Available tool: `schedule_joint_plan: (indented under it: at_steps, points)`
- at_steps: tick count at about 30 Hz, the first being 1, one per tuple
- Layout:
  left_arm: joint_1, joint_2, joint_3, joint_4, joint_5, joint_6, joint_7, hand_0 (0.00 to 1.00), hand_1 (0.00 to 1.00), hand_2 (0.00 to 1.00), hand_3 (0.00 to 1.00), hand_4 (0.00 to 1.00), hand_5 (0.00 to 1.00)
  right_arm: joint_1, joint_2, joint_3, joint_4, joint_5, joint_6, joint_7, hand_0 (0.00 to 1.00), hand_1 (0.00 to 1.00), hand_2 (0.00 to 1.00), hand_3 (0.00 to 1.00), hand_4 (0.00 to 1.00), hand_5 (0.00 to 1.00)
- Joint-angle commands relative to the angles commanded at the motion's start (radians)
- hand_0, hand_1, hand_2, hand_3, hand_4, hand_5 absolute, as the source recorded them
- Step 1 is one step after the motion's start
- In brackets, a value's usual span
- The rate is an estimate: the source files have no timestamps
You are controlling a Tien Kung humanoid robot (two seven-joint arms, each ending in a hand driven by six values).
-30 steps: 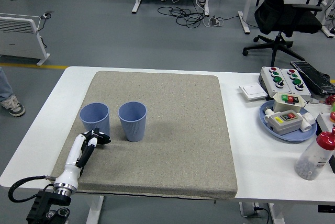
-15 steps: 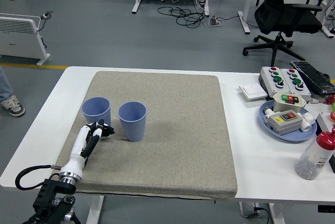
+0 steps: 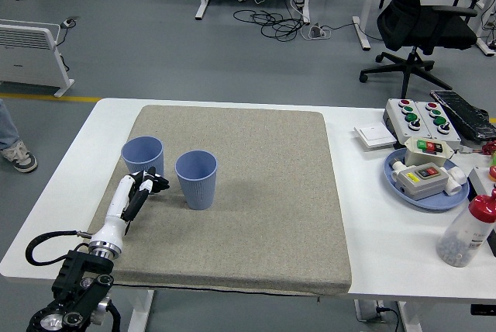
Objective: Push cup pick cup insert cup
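Currently, two blue cups are standing upright on the grey mat [image 3: 256, 192] toward the table's left edge: left cup [image 3: 142, 158], right cup [image 3: 196, 179]. The left hand [image 3: 144, 189] is touching the left cup's near side, its finger pose too small to tell.

The left hand [image 3: 147, 185] covers the lower front of the left cup [image 3: 142, 159]; its finger pose is too small to tell.
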Motion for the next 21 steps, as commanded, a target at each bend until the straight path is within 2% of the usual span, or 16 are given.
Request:
schedule_joint_plan:
  at_steps: [11, 18, 21]
  points:
    - [-0.041, 0.000, -0.029, 0.071, 0.025, -0.004, -0.003, 0.567, 0.557, 0.490, 0.438, 0.512, 0.998, -0.009, 0.001, -0.004, 0.000, 0.001, 0.000, -0.002, 0.727, 0.664, 0.673, 0.586, 0.110, 0.566]
    - [-0.049, 0.000, -0.045, 0.079, 0.038, -0.006, -0.001, 0.572, 0.560, 0.490, 0.438, 0.507, 0.998, -0.012, 0.001, -0.006, 0.000, 0.004, 0.001, -0.001, 0.727, 0.664, 0.673, 0.587, 0.110, 0.566]
    - [-0.039, 0.000, -0.043, 0.060, 0.033, -0.005, 0.000, 0.566, 0.558, 0.488, 0.438, 0.504, 0.998, -0.011, 0.001, -0.006, 0.000, 0.003, 0.001, -0.001, 0.727, 0.664, 0.673, 0.586, 0.110, 0.566]
